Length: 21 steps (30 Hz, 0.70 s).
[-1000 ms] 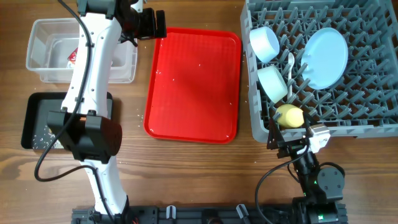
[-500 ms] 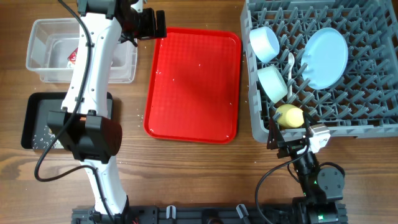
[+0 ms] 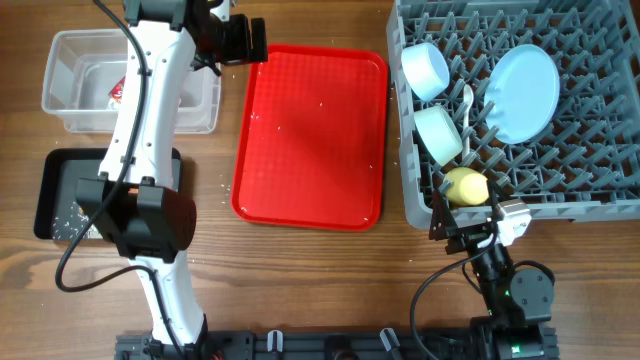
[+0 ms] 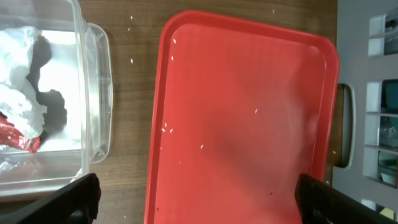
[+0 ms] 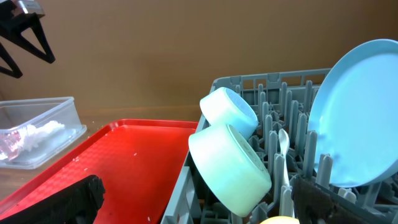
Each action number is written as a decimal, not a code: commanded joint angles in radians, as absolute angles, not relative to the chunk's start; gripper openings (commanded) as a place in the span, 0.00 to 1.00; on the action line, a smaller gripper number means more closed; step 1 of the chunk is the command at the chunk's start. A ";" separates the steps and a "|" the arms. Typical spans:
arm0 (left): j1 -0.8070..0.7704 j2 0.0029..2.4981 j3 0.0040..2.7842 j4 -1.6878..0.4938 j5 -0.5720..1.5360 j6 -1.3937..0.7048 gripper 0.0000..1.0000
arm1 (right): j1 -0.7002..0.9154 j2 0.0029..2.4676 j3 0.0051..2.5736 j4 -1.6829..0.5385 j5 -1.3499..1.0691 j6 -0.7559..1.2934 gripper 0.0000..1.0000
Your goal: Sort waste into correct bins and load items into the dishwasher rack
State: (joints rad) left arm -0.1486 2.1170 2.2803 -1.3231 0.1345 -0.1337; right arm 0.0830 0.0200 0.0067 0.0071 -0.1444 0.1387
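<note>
Left gripper [image 4: 198, 198] by 10 o'clock corner of red tray [image 3: 310, 130], right gripper [image 5: 199, 202] at 6 o'clock of rack [image 3: 600, 150], both jaws spread wide, empty

Pale blue bowl [image 5: 229, 112] and pale green bowl [image 5: 229, 168] in grey rack [image 5: 267, 78], blue plate [image 5: 354, 112] upright, red tray [image 5: 112, 163] left

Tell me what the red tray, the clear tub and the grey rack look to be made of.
Red tray: probably moulded plastic, evenly coloured, with a soft sheen and a rounded raised rim.
Clear tub: transparent plastic, glossy; one sees straight through its walls, and the rim catches light.
Grey rack: likely moulded plastic, matte, with identical pegs all in one colour.
</note>
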 commanded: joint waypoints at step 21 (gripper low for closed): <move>-0.142 1.615 2.018 -0.812 0.059 -0.113 1.00 | 0.077 0.010 0.005 0.010 -0.134 0.159 1.00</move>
